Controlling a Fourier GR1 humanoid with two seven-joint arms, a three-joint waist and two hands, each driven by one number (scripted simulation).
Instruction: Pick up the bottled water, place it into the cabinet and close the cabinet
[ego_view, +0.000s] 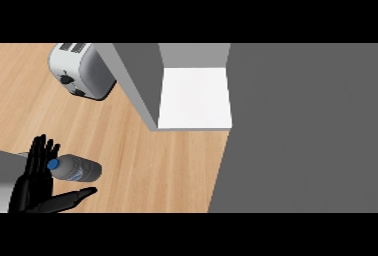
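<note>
Your left hand (33, 187) hangs wide open beside the bottle (74, 168), which stands just right of its straight fingers, with the cabinet (193, 97) up and rightward.

A light wooden counter top (170, 165) with fine straight grain fills the lower left. A rounded silver toaster (80, 70) (two slots on top, dark knobs on its side) sits near the upper left corner.

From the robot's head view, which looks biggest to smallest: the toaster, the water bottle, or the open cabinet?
1. cabinet
2. toaster
3. water bottle

The bottle lies beside the left hand.
</note>
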